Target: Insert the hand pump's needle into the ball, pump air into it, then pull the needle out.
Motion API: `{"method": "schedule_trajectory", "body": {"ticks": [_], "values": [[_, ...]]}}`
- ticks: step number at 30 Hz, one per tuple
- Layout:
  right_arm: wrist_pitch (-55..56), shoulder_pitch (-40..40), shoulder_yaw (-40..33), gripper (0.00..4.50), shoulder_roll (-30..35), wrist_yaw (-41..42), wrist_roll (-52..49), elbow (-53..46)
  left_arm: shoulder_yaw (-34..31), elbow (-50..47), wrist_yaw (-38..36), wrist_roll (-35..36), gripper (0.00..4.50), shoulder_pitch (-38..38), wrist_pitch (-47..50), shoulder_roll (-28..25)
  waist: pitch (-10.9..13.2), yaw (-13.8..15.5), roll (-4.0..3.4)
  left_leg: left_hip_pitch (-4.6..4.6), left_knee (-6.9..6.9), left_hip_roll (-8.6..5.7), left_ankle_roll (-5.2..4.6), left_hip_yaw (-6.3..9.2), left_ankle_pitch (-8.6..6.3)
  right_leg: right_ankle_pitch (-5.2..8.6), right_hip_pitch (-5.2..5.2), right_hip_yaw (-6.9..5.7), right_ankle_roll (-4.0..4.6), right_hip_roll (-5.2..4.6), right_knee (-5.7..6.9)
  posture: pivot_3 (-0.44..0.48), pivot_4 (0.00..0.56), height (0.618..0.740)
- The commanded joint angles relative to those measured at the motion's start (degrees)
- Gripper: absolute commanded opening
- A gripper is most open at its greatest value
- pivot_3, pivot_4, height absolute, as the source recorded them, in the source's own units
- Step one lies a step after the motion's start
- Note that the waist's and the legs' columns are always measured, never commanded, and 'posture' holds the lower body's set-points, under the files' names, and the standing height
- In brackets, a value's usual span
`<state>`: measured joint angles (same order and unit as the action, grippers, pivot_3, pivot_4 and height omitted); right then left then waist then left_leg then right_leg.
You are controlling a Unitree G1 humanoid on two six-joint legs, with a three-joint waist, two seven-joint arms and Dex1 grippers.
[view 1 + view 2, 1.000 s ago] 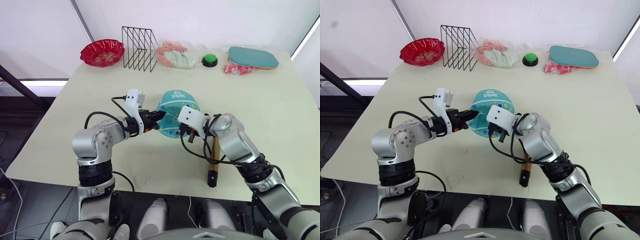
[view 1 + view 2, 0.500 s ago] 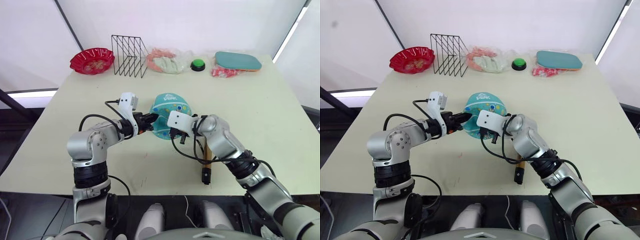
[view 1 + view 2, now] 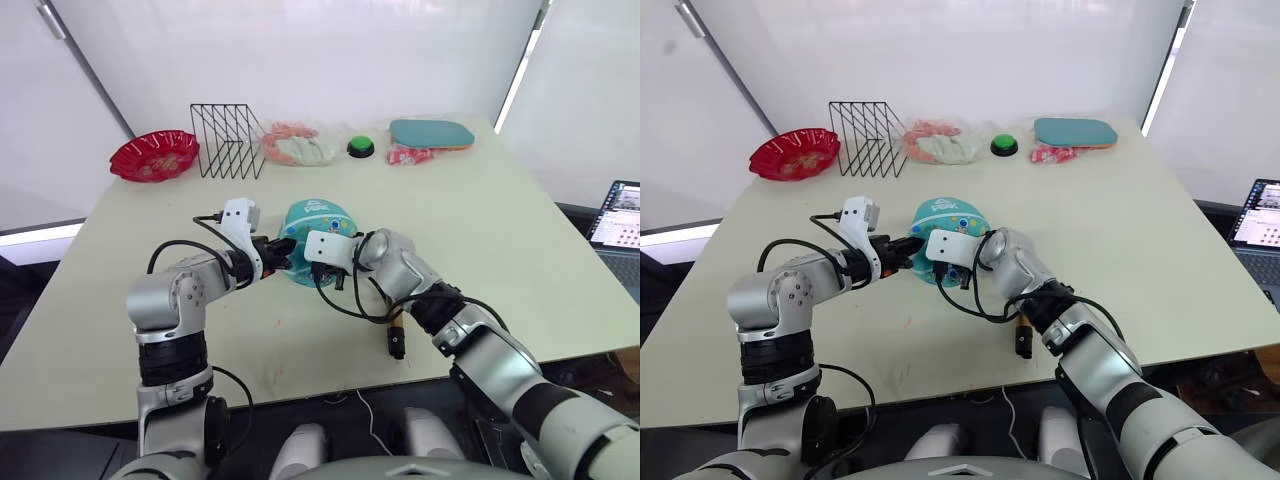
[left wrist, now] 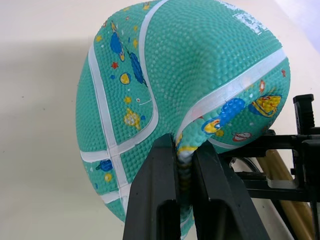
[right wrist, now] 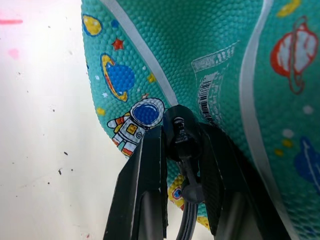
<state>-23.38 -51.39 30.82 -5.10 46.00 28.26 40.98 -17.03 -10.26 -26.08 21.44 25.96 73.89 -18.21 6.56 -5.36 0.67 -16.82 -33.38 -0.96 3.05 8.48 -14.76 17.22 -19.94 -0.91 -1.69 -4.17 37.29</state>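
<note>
The teal ball [image 3: 318, 222] with white seams and cartoon prints rests mid-table. My left gripper [image 4: 184, 152] is shut on a pinched fold of the ball's skin on its left side. My right gripper [image 5: 181, 134] is shut on the needle's black fitting [image 5: 179, 131], pressed against the ball beside the white barcode label [image 5: 210, 92]. The pin itself is hidden. A thin black hose [image 3: 335, 300] loops from the fitting to the gold hand pump [image 3: 394, 318], which lies on the table under my right forearm.
Along the far edge stand a red bowl [image 3: 153, 154], a black wire rack [image 3: 228, 140], a bag of pink and white items [image 3: 298, 146], a green button [image 3: 360, 147] and a teal paddle case [image 3: 432, 132]. A laptop [image 3: 622, 206] sits off the table's right.
The camera has turned, shifting the whole picture. Both grippers keep their hold at the ball, and the pump lies where it was.
</note>
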Motion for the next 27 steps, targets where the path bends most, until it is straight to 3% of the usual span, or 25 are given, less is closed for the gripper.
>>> {"method": "schedule_trajectory", "body": {"ticks": [1, 5, 9, 14, 17, 22, 23, 27], "values": [[3.2, 3.2, 4.4, 0.34, -6.9, -2.4, 0.2, 15.8, 10.3, 0.5, -5.7, 7.7, 0.00, -1.8, 6.5, 5.4, -0.3, -0.5, -0.43, -0.01, 0.00, 0.01, -0.01, 0.01, -0.01, 0.00, 0.00, -0.04, 0.00, 0.00, -0.07, 0.000, 0.150, 0.740], [6.4, 1.5, 1.6, 0.34, -9.6, -7.0, 0.3, 24.3, 10.0, -1.0, -5.1, 8.2, 0.00, -2.6, 7.4, 5.7, -0.7, -1.4, -1.09, -0.70, -1.24, 0.06, -0.17, 0.80, -2.11, 0.00, -0.08, -1.38, 0.00, -0.34, -0.93, 0.000, 0.150, 0.740], [9.2, 0.2, -0.4, 0.34, -11.3, -11.7, -0.4, 29.3, 9.5, -1.1, -5.0, 7.8, 0.00, -2.6, 7.5, 5.7, -0.7, -1.4, -1.12, -0.66, -1.08, -0.43, -0.16, 1.54, -2.11, -0.01, -0.15, -1.34, -0.02, -0.25, -0.98, 0.000, 0.150, 0.740], [13.3, -4.1, -6.1, 0.34, -11.0, -14.6, -6.3, 28.8, 7.6, 0.8, -5.2, 7.3, 0.00, -1.4, 6.5, 4.7, -0.3, -0.6, -1.15, -0.46, -0.84, -0.55, -0.13, 2.17, -2.09, -0.11, -0.75, -1.29, -0.18, 0.14, -0.54, 0.000, 0.150, 0.740], [15.6, -6.5, -8.6, 0.34, -9.0, -15.4, -8.9, 24.8, 7.1, 3.8, -6.2, 6.3, 0.00, -1.1, 4.2, 2.7, 0.3, 0.0, -1.48, 0.09, -0.81, -0.63, -0.11, 2.39, -2.08, -0.24, -0.77, -1.39, -0.40, 0.39, -0.39, 0.000, 0.150, 0.740], [16.1, -6.5, -9.5, 0.34, -7.8, -14.1, -11.1, 18.2, 6.8, 8.0, -7.8, 4.9, 0.00, -0.2, 0.3, -0.2, 1.3, 0.6, -1.73, -0.09, -0.59, -0.66, 0.23, 2.86, -1.86, -0.33, -1.38, -1.33, -0.50, 0.77, -0.32, 0.000, 0.150, 0.740], [15.8, -6.3, -10.0, 0.34, -8.1, -13.9, -12.0, 16.9, 6.3, 9.0, -8.2, 4.9, 0.00, 0.3, -0.6, -0.6, 1.5, 0.8, -1.66, -0.09, -0.58, -0.66, 0.73, 2.88, -1.54, -1.03, -1.52, -1.26, -1.18, 0.78, -0.29, 0.000, 0.150, 0.740], [13.0, -4.5, -10.9, 0.34, -8.6, -13.1, -14.1, 8.2, 5.5, 12.0, -9.9, 4.2, 0.00, 1.8, -4.2, -3.4, 2.1, 1.4, -1.45, -0.31, -0.61, -0.55, 0.98, 2.94, -1.39, -1.49, -2.17, -1.25, -0.93, 1.02, -0.24, 0.000, 0.150, 0.740]]}}
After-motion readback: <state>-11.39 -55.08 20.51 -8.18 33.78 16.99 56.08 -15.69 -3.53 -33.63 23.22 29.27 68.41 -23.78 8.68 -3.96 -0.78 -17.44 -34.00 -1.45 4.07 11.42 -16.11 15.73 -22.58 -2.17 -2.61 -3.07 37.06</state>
